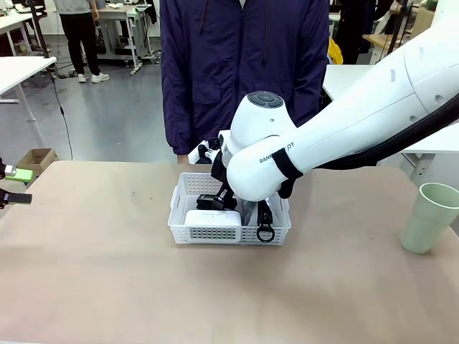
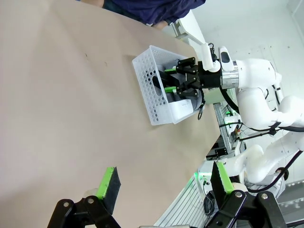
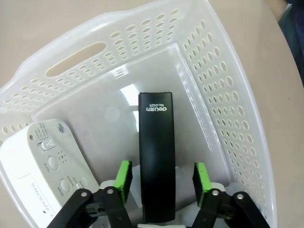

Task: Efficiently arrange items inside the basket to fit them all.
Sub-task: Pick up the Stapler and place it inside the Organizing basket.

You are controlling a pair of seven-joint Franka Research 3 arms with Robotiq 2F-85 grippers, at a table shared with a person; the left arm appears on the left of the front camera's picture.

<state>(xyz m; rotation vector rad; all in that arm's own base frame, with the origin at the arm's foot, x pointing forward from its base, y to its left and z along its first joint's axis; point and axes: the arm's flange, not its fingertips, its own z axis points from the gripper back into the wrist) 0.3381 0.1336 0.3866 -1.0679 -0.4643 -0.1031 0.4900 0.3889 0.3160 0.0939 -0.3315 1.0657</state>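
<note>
**A:** Stapler (image 3: 156,156) first: where does it lie?

**B:** Flat on the floor of the white basket (image 3: 213,85), lengthwise, with its printed end towards the wall that has the handle cut-out.

**A:** And the right gripper (image 3: 162,180)?

**B:** Down inside the basket, straddling the near end of the stapler. Its green pads (image 3: 124,176) stand apart, one on each side. A strip of basket floor shows between each pad and the black body, so nothing is clamped.

**A:** The white block (image 3: 42,161)?

**B:** In the same basket, just beside the stapler and against the side wall, with its button face showing.

**A:** The grey pouch (image 1: 264,215)?

**B:** From the front, its black strap and ring hang over the near rim at the basket's right end. The right arm (image 1: 344,122) hides most of its body.

**A:** The pale green paper cup (image 1: 429,218)?

**B:** Upright on the table (image 1: 107,272) at the robot's far right, outside the basket and well apart from it.

**A:** The left gripper (image 2: 164,190)?

**B:** It hovers over bare table on the robot's left, well away from the basket. Its fingers are spread wide and hold nothing.

**A:** Anyone else?

**B:** A person (image 1: 244,72) in a dark blue jacket stands at the far edge, behind the basket.
</note>
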